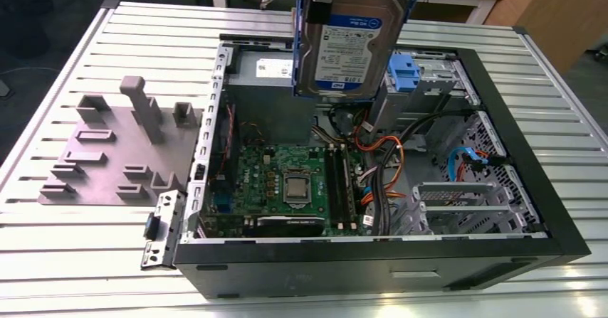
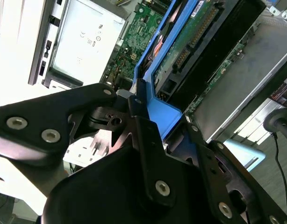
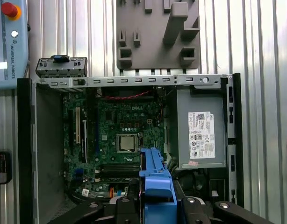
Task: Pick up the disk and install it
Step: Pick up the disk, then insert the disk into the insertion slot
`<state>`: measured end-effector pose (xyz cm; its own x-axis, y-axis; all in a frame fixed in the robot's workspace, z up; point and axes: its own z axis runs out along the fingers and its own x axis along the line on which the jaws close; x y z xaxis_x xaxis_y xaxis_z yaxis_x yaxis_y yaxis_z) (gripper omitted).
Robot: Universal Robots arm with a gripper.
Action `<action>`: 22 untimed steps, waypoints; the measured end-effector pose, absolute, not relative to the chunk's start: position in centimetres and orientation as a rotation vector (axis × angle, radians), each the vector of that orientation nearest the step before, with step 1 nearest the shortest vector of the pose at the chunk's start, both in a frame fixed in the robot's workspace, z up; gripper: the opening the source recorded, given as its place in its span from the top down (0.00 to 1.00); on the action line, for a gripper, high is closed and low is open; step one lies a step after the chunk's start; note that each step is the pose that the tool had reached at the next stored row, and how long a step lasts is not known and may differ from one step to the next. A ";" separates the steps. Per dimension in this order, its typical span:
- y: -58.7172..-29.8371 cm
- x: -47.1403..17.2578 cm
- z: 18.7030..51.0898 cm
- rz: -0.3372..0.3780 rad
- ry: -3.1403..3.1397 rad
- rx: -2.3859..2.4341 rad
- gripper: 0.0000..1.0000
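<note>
The hand point(image 2: 164, 119) is clamped on the disk point(image 1: 349, 44). In the second wrist view its black fingers point(image 2: 139, 112) press on either side of the blue rail point(image 2: 169, 109) at the disk's end. The disk hangs on edge in the air above the open case point(image 1: 380, 268). In the exterior view it is over the case's far side, clear of the parts inside, with its white-and-blue label turned to that camera and blue rails along both long edges. In the first wrist view the rail shows between the fingers, directly over the inside of the case.

The case lies on its side on the slatted metal counter point(image 1: 67, 254), lid off. Inside the case the green board point(image 1: 285, 183) lies flat. The grey power box point(image 3: 199, 135) with a white sticker sits in one corner of the case, and orange cables point(image 1: 380, 151) run beside the board. A grey slotted tray point(image 1: 109, 158) rests on the counter just beside the case, on the exterior view's left.
</note>
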<state>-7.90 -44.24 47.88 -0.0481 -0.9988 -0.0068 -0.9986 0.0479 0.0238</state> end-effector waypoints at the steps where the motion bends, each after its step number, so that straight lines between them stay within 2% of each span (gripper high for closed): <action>1: -44.2 -7.9 47.9 -0.034 -2.266 2.159 0.64; 22: -44.6 -7.5 47.9 -0.034 -2.266 2.159 0.64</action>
